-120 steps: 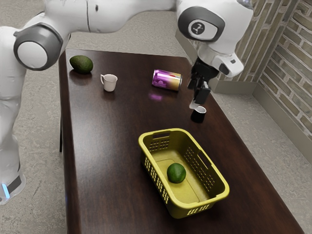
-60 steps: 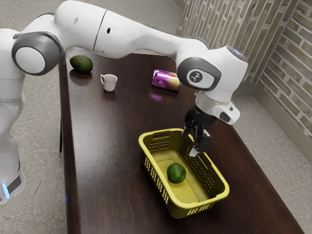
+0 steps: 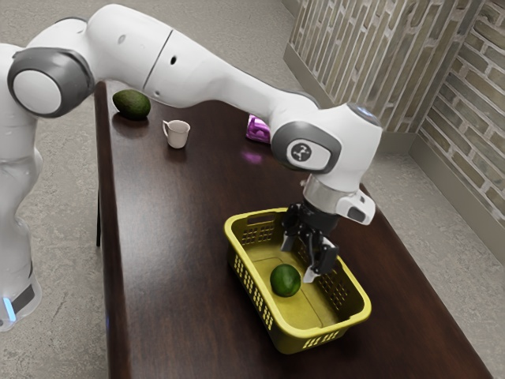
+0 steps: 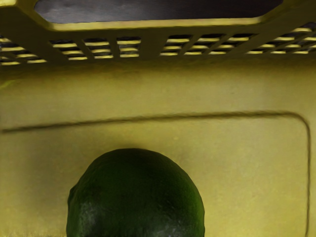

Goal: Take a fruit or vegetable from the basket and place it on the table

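Your fingers [image 3: 310, 275] stand wide, toward one o'clock from the green fruit [image 3: 285, 281] in the exterior view; squarely grip its likely firm, slippery middle.

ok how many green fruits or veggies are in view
2. One green fruit lies inside the yellow basket; a larger, dark green one is on the table, near the white cup. The arm could hide another.

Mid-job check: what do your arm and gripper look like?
The arm is white, smooth and rounded, with dark grey rings at its joints, a dark round emblem near the wrist and a blue light strip low down. The gripper is black with pale fingertips.
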Motion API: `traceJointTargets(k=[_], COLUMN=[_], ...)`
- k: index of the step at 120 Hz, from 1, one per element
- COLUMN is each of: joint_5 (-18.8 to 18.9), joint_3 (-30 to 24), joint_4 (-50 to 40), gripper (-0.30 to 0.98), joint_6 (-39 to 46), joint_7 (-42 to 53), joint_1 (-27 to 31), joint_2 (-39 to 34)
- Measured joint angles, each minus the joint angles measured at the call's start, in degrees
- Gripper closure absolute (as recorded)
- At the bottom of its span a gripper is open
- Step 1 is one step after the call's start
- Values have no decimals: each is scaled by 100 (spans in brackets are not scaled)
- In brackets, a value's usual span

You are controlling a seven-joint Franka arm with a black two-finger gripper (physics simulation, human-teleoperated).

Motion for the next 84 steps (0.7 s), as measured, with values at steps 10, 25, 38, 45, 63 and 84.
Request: traceJointTargets(k=[10,25,38,45,63,84], joint_5=[-7,-8,-11,-13,-15,-16], joint_3=[-4,-5,-16,-18,-19,-19], joint_4=[-128,-262,-389,-444,-546,-645], gripper=[0,0,0,0,0,0], joint_6=[112,262,398,464,588,704], joint_7=[-121,-275,-384,-435,-548,-651], joint_1=[5,0,-4,-4,2,6], joint_2=[-27,-32,-32,-30,3,15])
